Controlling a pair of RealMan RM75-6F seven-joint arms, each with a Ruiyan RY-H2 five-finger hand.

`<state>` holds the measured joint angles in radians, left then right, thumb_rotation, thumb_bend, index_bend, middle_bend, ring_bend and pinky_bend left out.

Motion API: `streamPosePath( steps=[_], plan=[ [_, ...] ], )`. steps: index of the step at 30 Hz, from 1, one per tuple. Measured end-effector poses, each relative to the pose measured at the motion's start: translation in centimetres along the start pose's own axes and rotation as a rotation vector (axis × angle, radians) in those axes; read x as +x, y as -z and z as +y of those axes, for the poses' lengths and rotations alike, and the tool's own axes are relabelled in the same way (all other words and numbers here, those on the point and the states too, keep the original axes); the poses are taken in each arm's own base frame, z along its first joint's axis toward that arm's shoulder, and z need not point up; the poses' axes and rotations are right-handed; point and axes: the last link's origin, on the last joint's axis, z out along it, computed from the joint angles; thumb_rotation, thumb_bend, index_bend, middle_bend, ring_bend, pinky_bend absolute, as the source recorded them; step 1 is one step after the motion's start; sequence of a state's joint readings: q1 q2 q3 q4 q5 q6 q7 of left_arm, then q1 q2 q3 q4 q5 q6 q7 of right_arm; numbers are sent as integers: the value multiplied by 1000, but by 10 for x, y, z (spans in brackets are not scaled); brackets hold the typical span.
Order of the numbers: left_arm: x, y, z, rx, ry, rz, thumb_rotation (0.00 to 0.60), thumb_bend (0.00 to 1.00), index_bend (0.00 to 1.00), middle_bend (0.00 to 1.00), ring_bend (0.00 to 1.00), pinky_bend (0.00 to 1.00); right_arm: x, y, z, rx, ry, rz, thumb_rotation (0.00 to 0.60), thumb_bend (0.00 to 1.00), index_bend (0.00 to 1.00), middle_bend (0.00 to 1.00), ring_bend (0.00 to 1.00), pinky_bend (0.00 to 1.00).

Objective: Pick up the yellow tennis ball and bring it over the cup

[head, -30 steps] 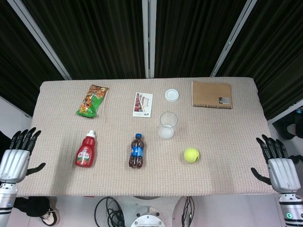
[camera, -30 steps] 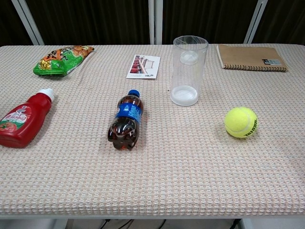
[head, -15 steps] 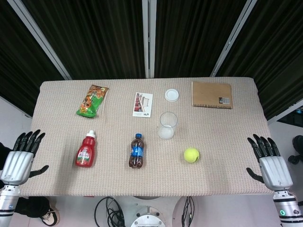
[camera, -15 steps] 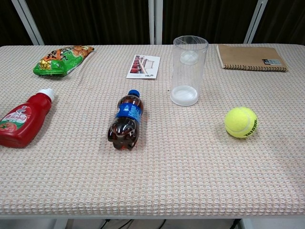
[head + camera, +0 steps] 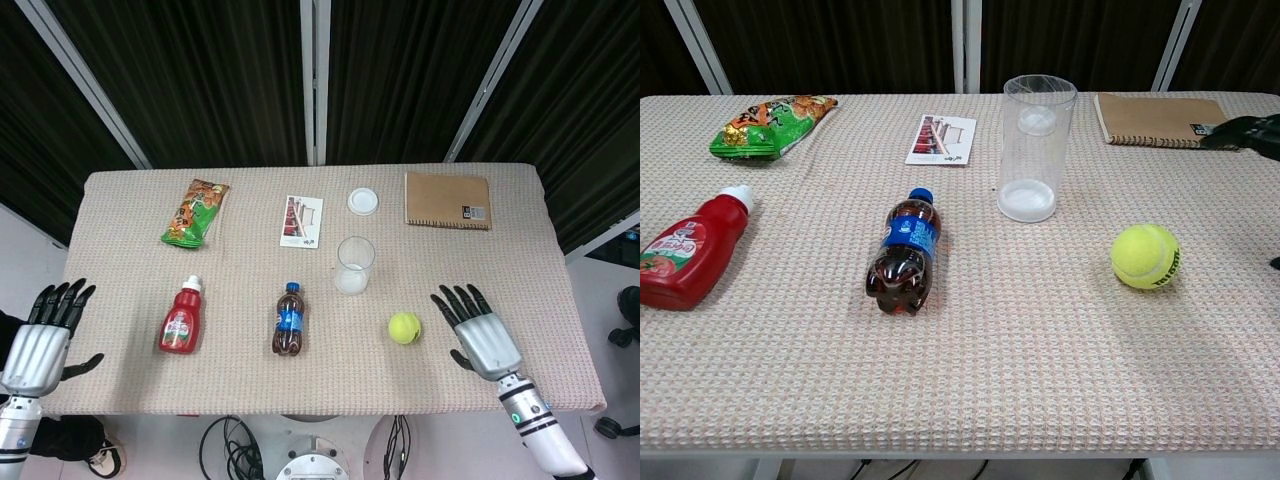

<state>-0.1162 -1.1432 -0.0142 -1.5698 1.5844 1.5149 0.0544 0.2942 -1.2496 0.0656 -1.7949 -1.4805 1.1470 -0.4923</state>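
Yellow tennis ball point(image 5: 405, 327): likely light, felted, springy; grip round its middle. Right hand point(image 5: 484, 341) beside it, fingers spread, empty.

Chest view's edge crops the right hand point(image 5: 1250, 134).

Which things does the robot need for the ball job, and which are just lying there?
Needed: tennis ball, cup, right hand.

Lying about: ketchup bottle, cola bottle, snack bag, card, lid, notebook.
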Motion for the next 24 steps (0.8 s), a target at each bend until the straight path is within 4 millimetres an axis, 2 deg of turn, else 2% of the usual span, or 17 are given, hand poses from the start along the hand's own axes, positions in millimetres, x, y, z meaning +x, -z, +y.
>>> streamPosePath(
  steps=[9, 16, 18, 20, 22, 24],
  plan=[
    [-3, 0, -8, 39, 0, -22, 600, 30, 25, 0, 0, 0, -27, -36, -22, 45, 38, -92, 600, 189, 0, 0, 0, 56],
    [-5, 1, -13, 61, -2, -23, 600, 30, 24, 0, 0, 0, -40, -52, -33, 58, 12, -129, 600, 191, 0, 0, 8, 195],
    [-5, 1, -14, 63, 0, -21, 600, 30, 25, 0, 0, 0, -42, -55, -35, 69, -6, -144, 600, 195, 0, 27, 67, 263],
    [-4, 2, -14, 62, 0, -17, 600, 30, 25, 0, 0, 0, -44, -58, -37, 77, -12, -149, 600, 203, 11, 109, 164, 344],
    [-3, 3, -14, 63, 2, -13, 600, 30, 26, 0, 0, 0, -45, -59, -38, 79, -13, -144, 600, 219, 102, 212, 264, 440],
    [-3, 3, -14, 63, 3, -11, 600, 30, 30, 0, 0, 0, -46, -60, -38, 82, -10, -133, 600, 270, 300, 315, 364, 542]
  ],
)
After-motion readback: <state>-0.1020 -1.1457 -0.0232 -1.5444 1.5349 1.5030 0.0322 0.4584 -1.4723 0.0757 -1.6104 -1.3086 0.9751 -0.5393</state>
